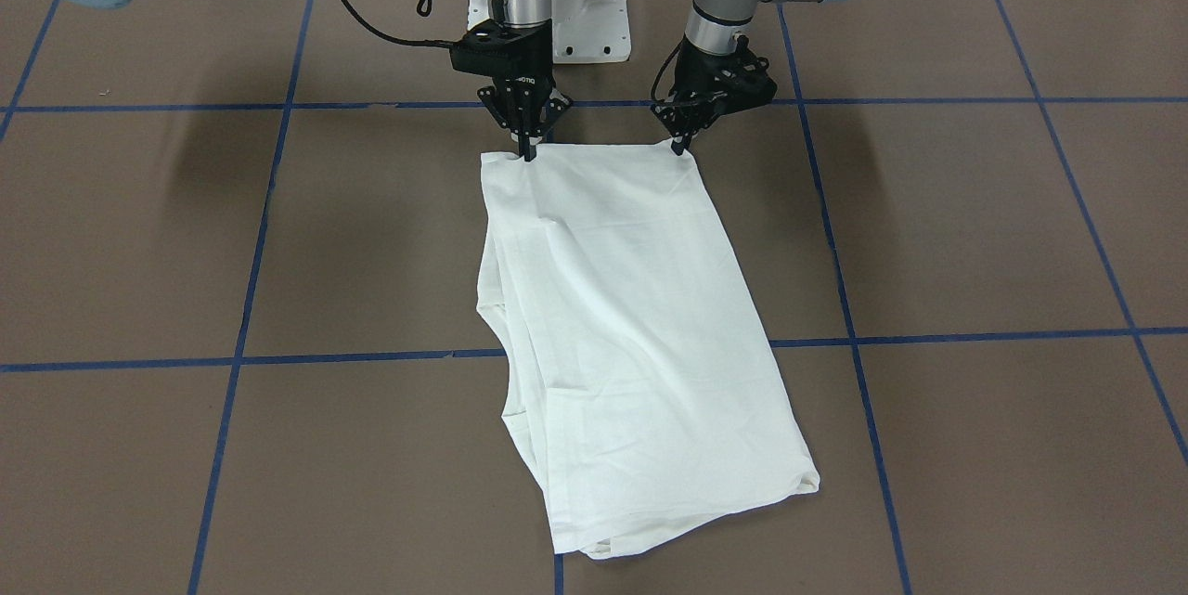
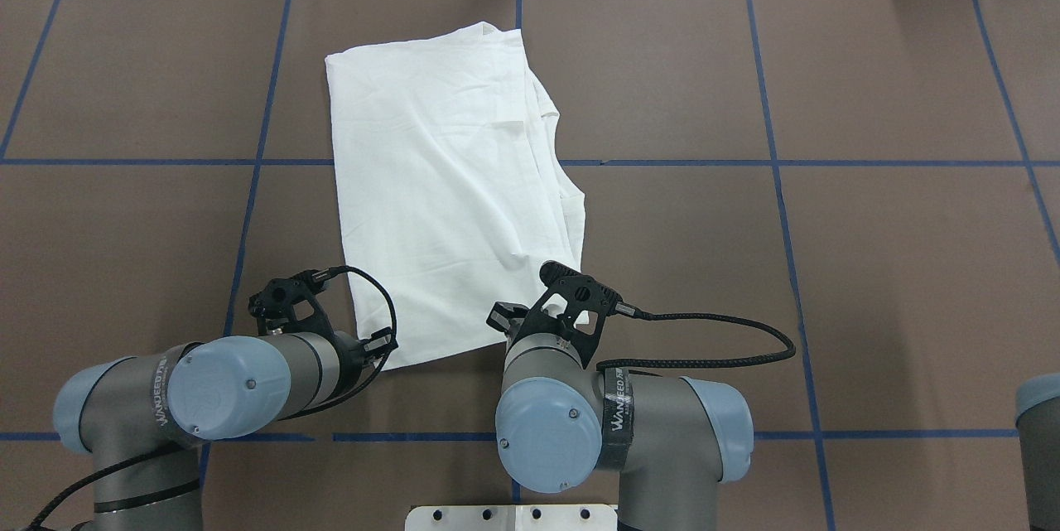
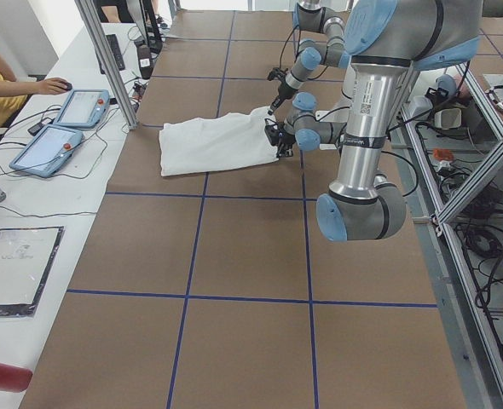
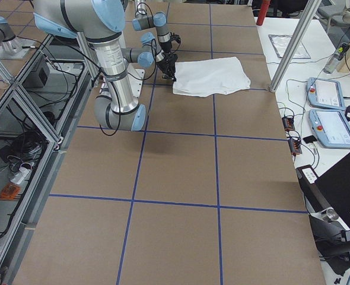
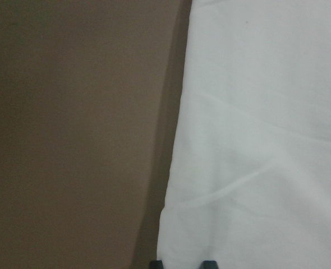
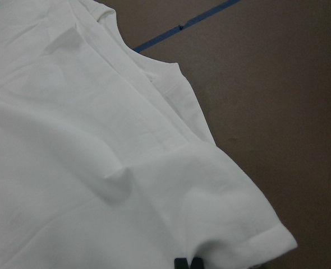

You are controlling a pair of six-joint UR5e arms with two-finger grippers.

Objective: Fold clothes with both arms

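Nearest the robot, the right pincer (image 1: 527, 152) is clenched on one near corner of the white T-shirt (image 1: 631, 326), its tips almost together on the cloth in its wrist view. The left pincer (image 1: 682, 148) is at the other near corner with cloth between its tips, which are almost together too. It looks to be grasping right at the edge. From there the T-shirt lies flat on the brown desk (image 1: 974, 224) as a long folded band running away from the robot. It slants across the blue tape lines (image 1: 928, 336), and staggered layers show along the robot's right side. The risk I see is that so thin a bite on the left slips as the corners rise. A pincer holding only the upper layers would also peel the fold open
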